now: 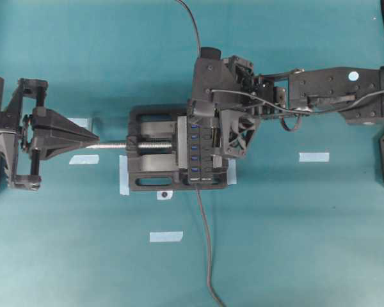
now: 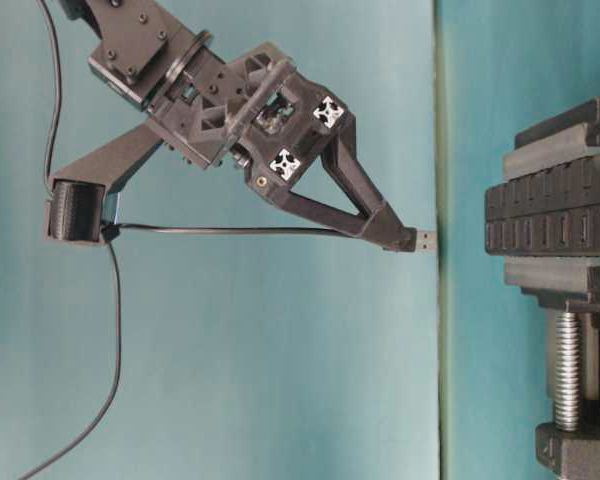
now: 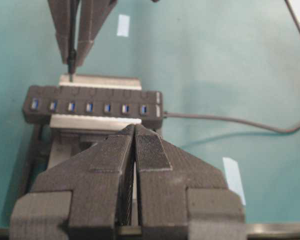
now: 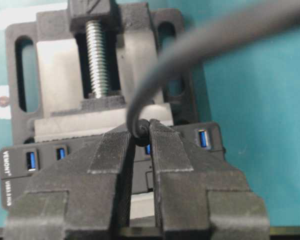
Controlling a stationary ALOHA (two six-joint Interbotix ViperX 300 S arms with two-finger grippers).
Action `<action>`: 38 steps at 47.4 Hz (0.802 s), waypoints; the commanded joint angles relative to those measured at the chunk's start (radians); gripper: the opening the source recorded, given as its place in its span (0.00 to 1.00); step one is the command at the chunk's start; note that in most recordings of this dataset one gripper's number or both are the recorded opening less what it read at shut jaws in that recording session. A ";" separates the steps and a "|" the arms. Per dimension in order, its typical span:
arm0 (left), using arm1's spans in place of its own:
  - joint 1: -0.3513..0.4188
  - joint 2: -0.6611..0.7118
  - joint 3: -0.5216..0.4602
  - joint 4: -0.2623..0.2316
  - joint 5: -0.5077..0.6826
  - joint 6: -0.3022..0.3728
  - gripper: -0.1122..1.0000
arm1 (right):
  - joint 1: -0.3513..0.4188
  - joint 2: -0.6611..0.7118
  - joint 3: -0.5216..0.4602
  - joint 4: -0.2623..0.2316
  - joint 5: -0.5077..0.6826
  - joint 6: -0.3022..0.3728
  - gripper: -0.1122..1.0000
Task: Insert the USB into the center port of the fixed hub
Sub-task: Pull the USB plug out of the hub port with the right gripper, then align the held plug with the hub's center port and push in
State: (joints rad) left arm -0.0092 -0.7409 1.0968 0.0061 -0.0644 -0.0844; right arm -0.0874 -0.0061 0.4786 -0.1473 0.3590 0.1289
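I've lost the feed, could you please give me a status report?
Right gripper shut on USB, short of fixed hub. Left gripper shut, empty. Nothing in the way.

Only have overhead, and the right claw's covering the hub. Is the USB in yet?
Observer: No. The table-level view shows the USB in the right claw, with its metal tip short of the fixed hub and a gap between them.
Operator: Grip OK?
Observer: In the right wrist view, the claw is shut on the plug's rear. The cable curves up out from between the fingers.
Operator: Lined up with the center port?
Observer: Not quite, going by the left wrist view. There the plug tip sits left of the center port. That view is angled, so take it as rough.
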 commanded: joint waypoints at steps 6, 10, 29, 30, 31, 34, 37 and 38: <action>-0.002 -0.002 -0.028 0.002 -0.006 -0.002 0.10 | 0.014 -0.008 -0.031 0.000 0.044 0.009 0.17; -0.002 0.000 -0.026 0.002 -0.006 -0.002 0.10 | 0.015 -0.003 -0.037 0.000 0.052 0.006 0.17; -0.002 0.000 -0.026 0.003 -0.006 -0.002 0.10 | 0.023 0.034 -0.060 -0.002 0.055 0.003 0.17; -0.002 -0.002 -0.026 0.002 -0.005 -0.002 0.10 | 0.025 0.035 -0.060 -0.002 0.055 0.002 0.17; -0.002 0.000 -0.026 0.002 -0.006 -0.002 0.10 | 0.025 0.037 -0.060 -0.003 0.055 0.003 0.17; -0.002 0.000 -0.026 0.002 -0.006 -0.002 0.10 | 0.026 0.040 -0.060 -0.003 0.055 0.003 0.17; -0.002 0.000 -0.025 0.002 -0.006 -0.003 0.10 | 0.028 0.041 -0.058 -0.005 0.055 0.002 0.17; -0.002 -0.002 -0.025 0.002 -0.006 -0.003 0.10 | 0.028 0.043 -0.057 -0.005 0.055 0.002 0.17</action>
State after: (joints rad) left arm -0.0092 -0.7394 1.0968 0.0061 -0.0660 -0.0859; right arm -0.0644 0.0476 0.4449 -0.1488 0.4188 0.1289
